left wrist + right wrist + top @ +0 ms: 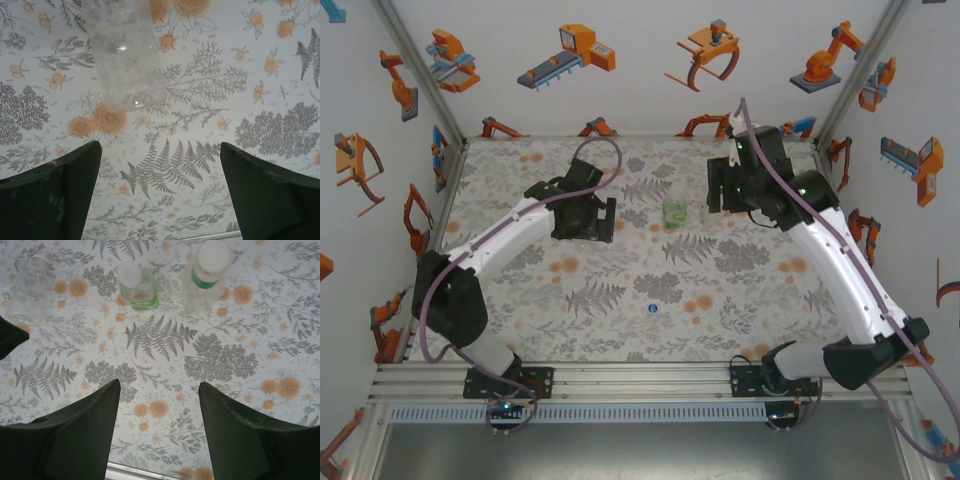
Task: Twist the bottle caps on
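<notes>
Nearest the overhead camera, both arm bases sit on the rail. The left arm bends up and inward to the left gripper (582, 215), and the right arm does the same to the right gripper (722, 185). Both grippers are raised over the far half of the patterned mat (620, 330). A green bottle (675, 212) stands between them. A blue cap (652, 309) lies alone on the mat, nearer the bases and well apart from both grippers.

From the left wrist, the left gripper (160, 150) has its jaws spread wide and holds nothing. A clear bottle (127, 65) lies ahead, toward the left finger.

From the right wrist, the right gripper (159, 385) is likewise spread and holds nothing. Ahead are the clear bottle (30, 290), a green-labelled bottle (140, 292) whose print is too blurred to read, and a green-banded bottle (200, 287). The last two each carry a white cap (129, 272).
</notes>
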Available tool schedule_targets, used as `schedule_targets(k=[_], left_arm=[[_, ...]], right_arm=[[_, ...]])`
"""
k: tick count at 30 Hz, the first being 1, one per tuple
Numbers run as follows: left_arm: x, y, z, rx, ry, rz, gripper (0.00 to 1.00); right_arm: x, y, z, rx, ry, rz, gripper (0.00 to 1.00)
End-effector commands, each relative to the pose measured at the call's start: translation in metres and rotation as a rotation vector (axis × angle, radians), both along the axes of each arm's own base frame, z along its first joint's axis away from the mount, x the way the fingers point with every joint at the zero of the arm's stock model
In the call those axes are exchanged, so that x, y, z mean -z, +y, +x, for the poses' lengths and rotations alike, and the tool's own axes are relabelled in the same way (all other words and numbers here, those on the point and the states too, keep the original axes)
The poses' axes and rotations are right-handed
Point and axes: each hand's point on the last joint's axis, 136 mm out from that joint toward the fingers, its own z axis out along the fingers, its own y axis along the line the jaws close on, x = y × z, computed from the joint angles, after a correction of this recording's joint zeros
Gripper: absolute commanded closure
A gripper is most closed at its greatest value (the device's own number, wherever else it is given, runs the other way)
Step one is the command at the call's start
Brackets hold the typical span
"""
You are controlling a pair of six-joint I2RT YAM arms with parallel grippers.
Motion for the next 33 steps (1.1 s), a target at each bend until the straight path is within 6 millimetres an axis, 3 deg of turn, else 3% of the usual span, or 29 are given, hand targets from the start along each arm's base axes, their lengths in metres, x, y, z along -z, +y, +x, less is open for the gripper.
schedule_targets(k=[1,7,17,33], left_arm=[[0.009,0.009,0.012,-0.043,0.067,0.031,0.09],[0.035,0.017,0.041,-0.120,0.156,0.028,0.09],[0.085,0.006,0.061,-0.128,0.321,0.031,0.08],[0.119,0.010,0.054,-0.154,0.445,0.084,0.18]], right_arm=[[-0.011,-0.019,-0.008,0.067,-0.061,-0.005,0.39],[-0.026,-0.037,-0.029,0.096,-0.120,0.010,0.39],[-0.033,-0.057,-0.050,0.141,-0.143,-0.005,0.39],[-0.022,-0.067,-0.062,0.165,-0.122,-0.014,0.39]])
